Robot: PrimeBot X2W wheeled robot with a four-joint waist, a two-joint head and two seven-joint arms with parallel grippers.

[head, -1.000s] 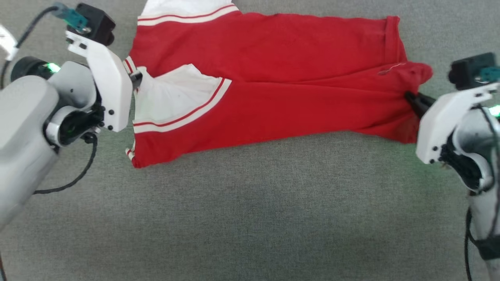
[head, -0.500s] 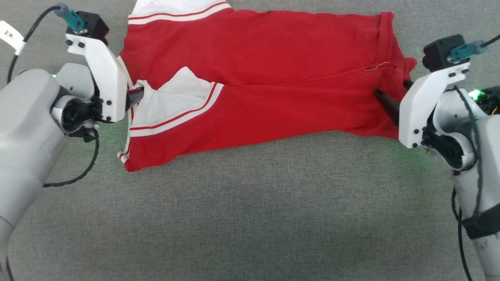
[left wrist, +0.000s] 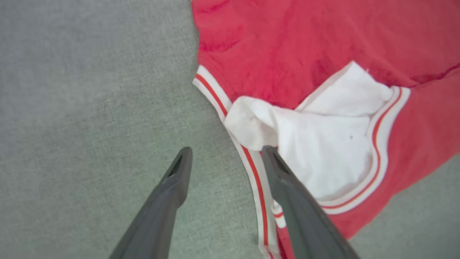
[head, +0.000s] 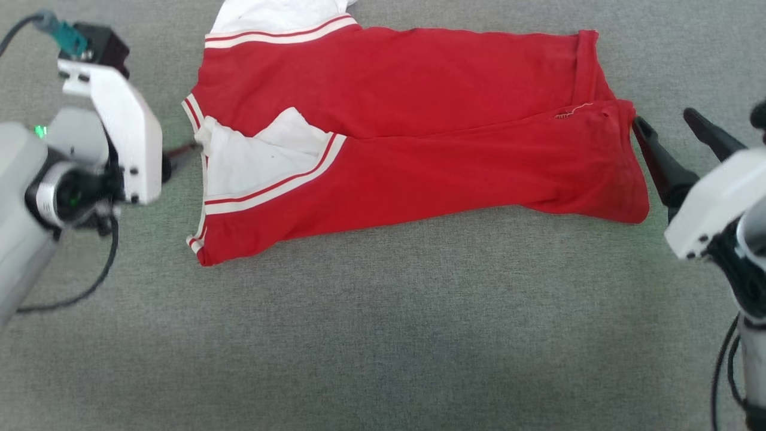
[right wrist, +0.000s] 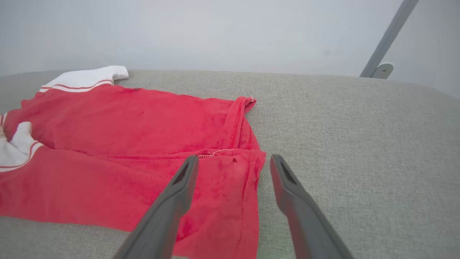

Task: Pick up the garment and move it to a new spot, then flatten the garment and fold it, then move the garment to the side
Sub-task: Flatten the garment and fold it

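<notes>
Jaws opened, leaving soft garment (head: 419,120) folded.

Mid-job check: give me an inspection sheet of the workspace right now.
Surface: grey fabric surface, flat.
Job's things: garment lies folded lengthwise, white sleeve on top.
Clutter: nothing seen.
End effectors: left end effector open at the sleeve end; right end effector open beside the hem end.
Cables: black cable loops under the left arm; another beside the right arm.
Surroundings: pale wall, grey metal strut.
</notes>
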